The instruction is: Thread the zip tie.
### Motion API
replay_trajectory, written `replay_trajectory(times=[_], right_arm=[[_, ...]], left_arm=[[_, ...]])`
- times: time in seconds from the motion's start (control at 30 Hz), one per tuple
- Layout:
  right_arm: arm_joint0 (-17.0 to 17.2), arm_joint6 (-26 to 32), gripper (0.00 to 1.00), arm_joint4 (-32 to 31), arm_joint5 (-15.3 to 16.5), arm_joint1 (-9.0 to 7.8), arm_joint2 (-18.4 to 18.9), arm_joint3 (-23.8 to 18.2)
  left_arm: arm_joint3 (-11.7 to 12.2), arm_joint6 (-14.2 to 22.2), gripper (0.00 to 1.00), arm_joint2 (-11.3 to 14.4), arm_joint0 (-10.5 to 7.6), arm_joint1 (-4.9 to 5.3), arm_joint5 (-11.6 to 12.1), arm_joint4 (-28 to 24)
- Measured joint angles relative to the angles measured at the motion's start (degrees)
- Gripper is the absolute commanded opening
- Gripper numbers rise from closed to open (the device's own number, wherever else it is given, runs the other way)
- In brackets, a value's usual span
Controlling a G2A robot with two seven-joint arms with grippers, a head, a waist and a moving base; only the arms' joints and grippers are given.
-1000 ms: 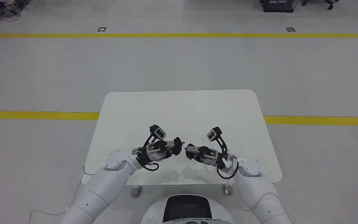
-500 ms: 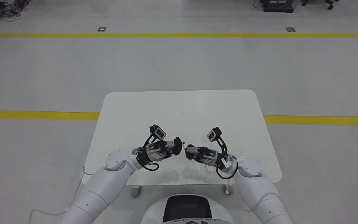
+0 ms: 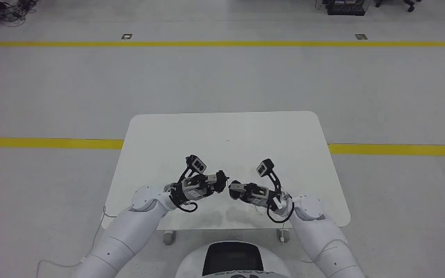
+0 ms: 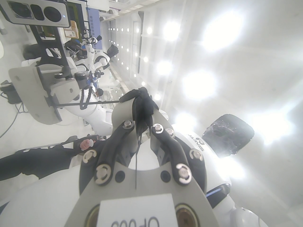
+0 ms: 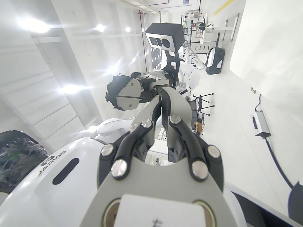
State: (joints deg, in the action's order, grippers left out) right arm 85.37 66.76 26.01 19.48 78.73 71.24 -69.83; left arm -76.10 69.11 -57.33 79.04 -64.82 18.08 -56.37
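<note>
both hands meet in the lower middle of the top view, over the lower part of the desk point(image 3: 278, 132), tips almost touching. the left hand point(image 4: 139, 109) is clenched on the zip tie point(image 4: 136, 164), whose thin black strap trails back across its palm. the right hand point(image 5: 162, 100) is pinched shut on another stretch of the same tie, just in front of the left one. pickup and lining-up look done. whether the tip has entered the head is too small to tell, so i judge that feeding and pulling through are left. the desk is plain white with rounded corners. it stands on a pale floor point(image 3: 69, 90) crossed by yellow lines point(image 3: 222, 44), with bright ceiling lamps point(image 4: 220, 29) overhead.
</note>
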Motion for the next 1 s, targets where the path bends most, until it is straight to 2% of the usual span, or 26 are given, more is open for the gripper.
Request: replay_trajectory(times=[0.67, 0.7, 0.73, 1.0], right_arm=[[0.1, -3.6, 0.00, -3.7, 0.0, -0.93, -1.6, -0.2], [0.1, -3.8, 0.15, -3.9, 0.0, -0.97, -1.7, -0.3], [0.1, -3.9, 1.00, -4.2, 0.0, -1.02, -1.9, -0.4], [0.0, -3.9, 1.00, -4.2, 0.0, -1.03, -2.0, -0.4]], left_arm=[[0.0, 0.0, 0.00, 0.0, 0.00, 0.00, 0.0, 0.0], [0.0, 0.0, 0.00, 0.0, 0.00, 0.00, 0.0, 0.0], [0.0, 0.0, 0.00, 0.0, 0.00, 0.00, 0.0, 0.0], [0.0, 0.0, 0.00, 0.0, 0.00, 0.00, 0.0, 0.0]])
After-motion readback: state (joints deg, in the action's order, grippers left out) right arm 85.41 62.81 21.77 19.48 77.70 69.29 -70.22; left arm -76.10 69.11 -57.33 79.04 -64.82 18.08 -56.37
